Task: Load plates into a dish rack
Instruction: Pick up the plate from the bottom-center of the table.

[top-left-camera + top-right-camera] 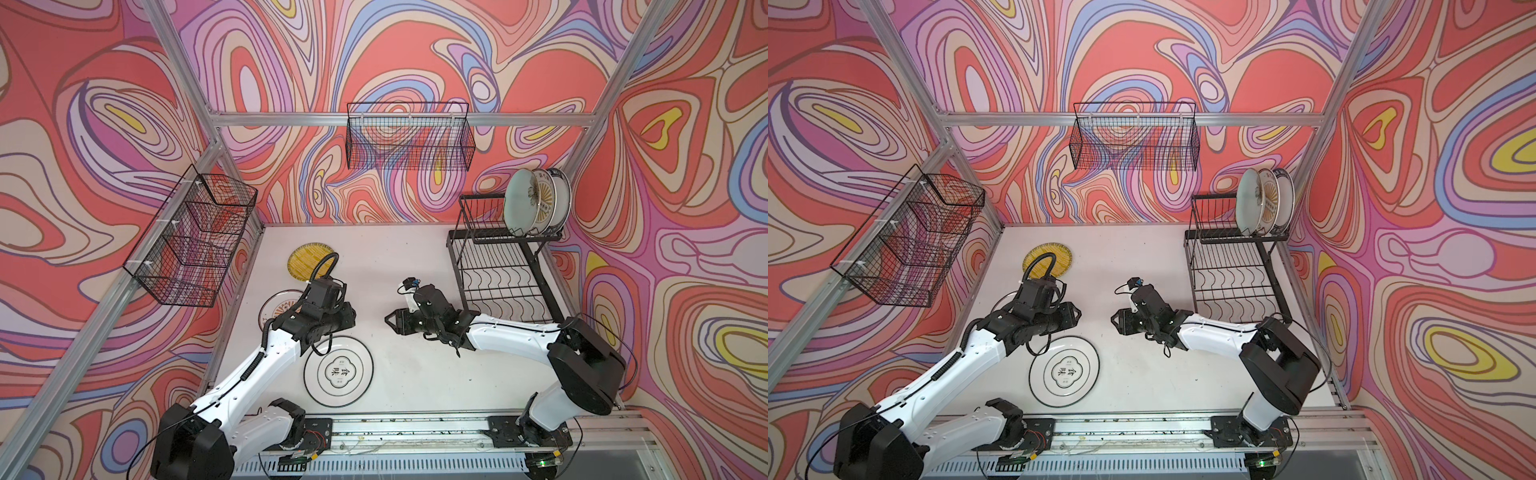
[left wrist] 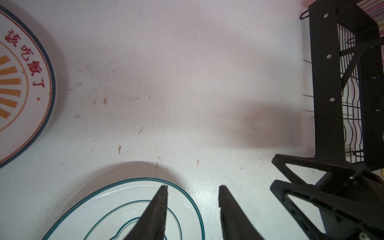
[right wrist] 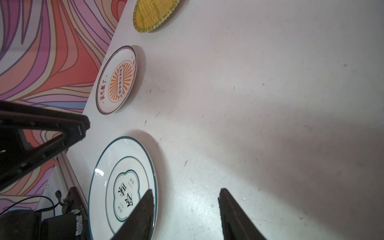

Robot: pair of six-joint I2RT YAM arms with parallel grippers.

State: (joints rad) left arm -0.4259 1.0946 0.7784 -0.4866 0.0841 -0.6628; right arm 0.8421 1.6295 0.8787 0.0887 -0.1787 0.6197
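On the table (image 1: 415,266), the rack (image 1: 503,282) stood behind my right gripper (image 3: 186,190), well apart from its fingers, with three plates (image 1: 536,203) upright in its raised tier. The white plate (image 3: 122,187) lay flat just beside the fingertips of my left gripper (image 2: 193,187). Ahead of the right fingers, well apart, lay the sunburst plate (image 3: 116,81) and, farther, the yellow plate (image 3: 154,14). Both grippers faced each other, fingers released, grasping nothing.
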